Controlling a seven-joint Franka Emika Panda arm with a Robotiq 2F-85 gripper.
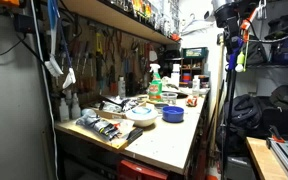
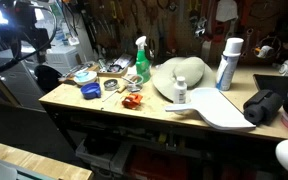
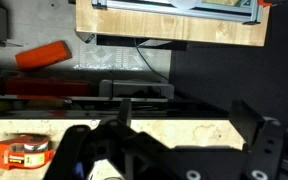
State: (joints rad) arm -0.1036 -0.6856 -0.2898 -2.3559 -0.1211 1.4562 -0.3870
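Observation:
My gripper is open and empty, with its two dark fingers spread wide. It hangs high over the front edge of the pale workbench top, with nothing between the fingers. An orange and white tape-measure-like item lies on the bench to its left in the wrist view. In an exterior view the arm stands high at the bench's end. It also shows in an exterior view as a dark shape at the upper left.
On the bench are a green spray bottle, a blue bowl, a white bowl, a pale sun hat, a white can and a black bag. A light wooden table stands across the aisle from the bench's front edge, and an orange tool lies on the floor.

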